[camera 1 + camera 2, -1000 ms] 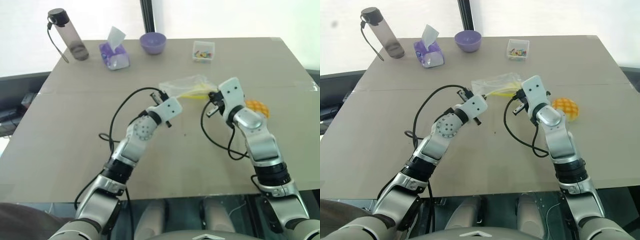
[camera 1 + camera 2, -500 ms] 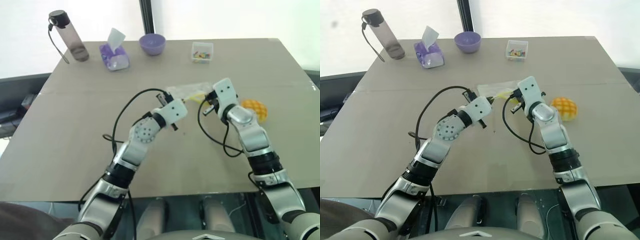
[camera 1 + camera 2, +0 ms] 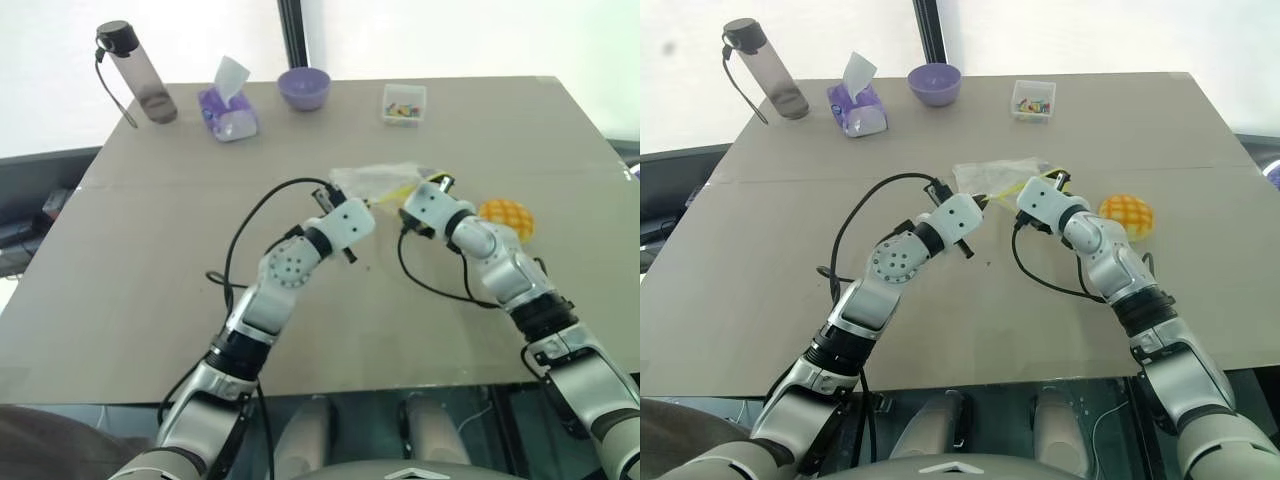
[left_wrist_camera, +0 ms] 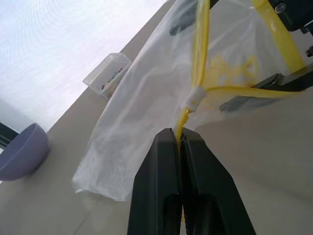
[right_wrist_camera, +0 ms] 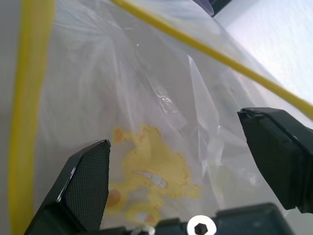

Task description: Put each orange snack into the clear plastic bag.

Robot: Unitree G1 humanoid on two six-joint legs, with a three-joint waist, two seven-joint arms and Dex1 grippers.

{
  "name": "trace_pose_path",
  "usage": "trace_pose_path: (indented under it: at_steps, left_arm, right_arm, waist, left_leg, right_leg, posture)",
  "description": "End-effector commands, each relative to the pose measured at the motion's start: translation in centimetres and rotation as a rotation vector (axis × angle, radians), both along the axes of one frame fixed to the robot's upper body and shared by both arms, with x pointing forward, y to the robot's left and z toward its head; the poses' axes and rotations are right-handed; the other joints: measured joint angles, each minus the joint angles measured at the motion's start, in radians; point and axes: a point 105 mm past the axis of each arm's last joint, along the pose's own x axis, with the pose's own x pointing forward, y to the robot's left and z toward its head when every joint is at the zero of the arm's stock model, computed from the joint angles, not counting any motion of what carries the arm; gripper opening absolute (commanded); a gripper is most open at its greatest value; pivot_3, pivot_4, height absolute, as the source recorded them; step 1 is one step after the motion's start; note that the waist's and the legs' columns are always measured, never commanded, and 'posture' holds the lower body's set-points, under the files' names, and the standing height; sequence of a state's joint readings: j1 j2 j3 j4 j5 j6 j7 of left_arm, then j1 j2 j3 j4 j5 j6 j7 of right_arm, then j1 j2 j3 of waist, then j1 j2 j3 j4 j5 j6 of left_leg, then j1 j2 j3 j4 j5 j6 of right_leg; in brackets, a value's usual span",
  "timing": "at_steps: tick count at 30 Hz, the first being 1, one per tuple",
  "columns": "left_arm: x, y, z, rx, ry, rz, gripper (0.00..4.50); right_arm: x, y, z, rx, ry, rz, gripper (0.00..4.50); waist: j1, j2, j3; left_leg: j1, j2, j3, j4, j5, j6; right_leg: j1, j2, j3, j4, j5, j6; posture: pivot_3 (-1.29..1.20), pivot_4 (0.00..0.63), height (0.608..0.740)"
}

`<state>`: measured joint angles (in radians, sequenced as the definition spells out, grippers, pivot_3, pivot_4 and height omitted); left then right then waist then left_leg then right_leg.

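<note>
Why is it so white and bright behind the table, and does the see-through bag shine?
In the left eye view, the area beyond the table is washed out to plain white glare. In the right wrist view, the clear plastic bag shows small bright glints along its creases. In the left wrist view, the backdrop above the purple bowl is pale and hazy.

On the table (image 3: 150, 290), the clear plastic bag (image 3: 375, 180) lies mid-table with the orange snack (image 3: 508, 215) to its right, while bottle (image 3: 138, 70), tissue pack (image 3: 229, 108), bowl (image 3: 304, 87) and small box (image 3: 405, 104) line the far edge.
</note>
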<state>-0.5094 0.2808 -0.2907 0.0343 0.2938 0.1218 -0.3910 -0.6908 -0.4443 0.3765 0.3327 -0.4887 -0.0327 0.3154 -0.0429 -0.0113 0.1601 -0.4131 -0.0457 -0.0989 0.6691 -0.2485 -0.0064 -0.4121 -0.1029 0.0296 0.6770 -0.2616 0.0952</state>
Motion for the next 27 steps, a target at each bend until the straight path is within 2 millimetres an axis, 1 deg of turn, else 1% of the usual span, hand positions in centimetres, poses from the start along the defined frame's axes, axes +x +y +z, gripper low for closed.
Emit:
trace_pose_path:
  at_steps: [1, 4, 9, 11, 13, 16, 18, 20, 21, 24, 27]
  left_arm:
    - [0.4, 0.8, 1.1, -0.017, -0.035, 0.048, 0.00]
    - [0.7, 1.1, 0.8, -0.023, -0.019, 0.071, 0.00]
    - [0.8, 1.2, 0.7, -0.045, -0.008, 0.081, 0.00]
    - [0.9, 1.3, 0.7, -0.045, -0.007, 0.086, 0.00]
    - [0.9, 1.5, 0.6, -0.047, -0.006, 0.091, 0.00]
    - [0.9, 1.5, 0.5, -0.055, -0.002, 0.096, 0.00]
    - [0.9, 1.4, 0.5, -0.063, 0.000, 0.096, 0.00]
    - [0.9, 1.1, 0.5, -0.070, 0.002, 0.095, 0.00]
    - [1.0, 1.0, 0.5, -0.073, 0.001, 0.094, 0.00]
    - [1.0, 0.8, 0.7, -0.083, 0.000, 0.094, 0.00]
    - [1.0, 0.8, 0.7, -0.089, 0.000, 0.096, 0.00]
  right_arm:
    - [-0.2, -0.4, 2.3, -0.010, -0.097, 0.016, 4.45]
    - [-0.7, -0.5, 2.4, -0.029, -0.108, 0.036, 4.45]
    - [-2.1, -1.1, 3.3, 0.002, -0.112, 0.077, 4.45]
    - [-2.6, -1.9, 4.2, 0.081, -0.087, 0.069, 4.45]
    - [-2.9, -3.3, 5.1, 0.198, -0.039, 0.032, 4.45]
    - [-2.9, -6.1, 5.7, 0.409, 0.052, -0.069, 4.45]
    - [-3.0, -8.0, 5.1, 0.573, 0.153, -0.133, 4.45]
    - [-3.2, -9.3, 4.1, 0.712, 0.253, -0.181, 4.45]
    - [-3.4, -9.8, 3.7, 0.754, 0.285, -0.202, 4.45]
    - [-3.5, -11.9, 1.3, 0.865, 0.385, -0.324, 4.45]
    - [-3.5, -14.3, -0.1, 0.916, 0.394, -0.460, 4.45]
  waist:
    - [0.001, 0.000, 0.000]
    - [0.001, 0.000, 0.000]
    - [0.003, 0.000, 0.000]
    - [0.003, 0.000, 0.000]
    - [0.003, 0.000, 0.000]
    - [0.005, 0.000, 0.000]
    - [0.007, 0.000, 0.000]
    - [0.008, 0.000, 0.000]
    - [0.008, 0.000, 0.000]
    - [0.004, 0.000, 0.000]
    - [0.005, 0.000, 0.000]
  left_leg:
    - [0.000, 0.000, 0.000, 0.000, 0.000, 0.000]
    - [0.000, 0.000, 0.000, 0.000, 0.000, 0.000]
    - [0.000, 0.000, 0.000, 0.000, 0.000, 0.000]
    - [0.000, 0.000, 0.000, 0.000, 0.000, 0.000]
    - [0.000, 0.000, 0.000, 0.000, 0.000, 0.000]
    - [0.000, 0.000, -0.001, 0.000, 0.000, 0.000]
    - [0.000, 0.000, -0.001, 0.000, 0.000, 0.001]
    - [0.000, 0.000, -0.002, 0.000, -0.001, 0.002]
    - [0.000, 0.000, -0.003, 0.000, -0.001, 0.002]
    - [0.000, 0.000, -0.003, 0.000, -0.002, 0.003]
    - [0.000, 0.000, -0.002, 0.000, -0.002, 0.004]
  right_leg:
    - [0.000, 0.000, 0.000, 0.000, 0.000, 0.000]
    - [0.000, 0.000, 0.000, 0.000, 0.000, 0.000]
    - [0.000, 0.000, 0.000, -0.001, 0.000, 0.000]
    - [0.000, 0.000, 0.000, -0.001, 0.000, 0.000]
    - [0.000, 0.000, 0.000, -0.001, 0.000, 0.000]
    - [0.001, 0.000, 0.000, -0.001, 0.000, 0.000]
    - [0.001, 0.000, 0.000, -0.001, 0.000, 0.000]
    - [0.002, 0.000, -0.001, -0.001, 0.000, 0.000]
    - [0.002, 0.000, -0.001, -0.001, 0.000, 0.000]
    - [0.001, 0.000, -0.001, 0.000, 0.000, 0.000]
    - [0.001, 0.000, 0.000, 0.000, 0.000, 0.000]
  posture:
    - [0.00, 0.150, 0.740]
    - [0.00, 0.150, 0.740]
    - [0.00, 0.150, 0.740]
    - [0.00, 0.150, 0.740]
    - [0.00, 0.150, 0.740]
    - [0.00, 0.150, 0.740]
    - [0.00, 0.150, 0.740]
    - [0.00, 0.150, 0.740]
    - [0.00, 0.150, 0.740]
    - [0.00, 0.150, 0.740]
    - [0.00, 0.150, 0.740]
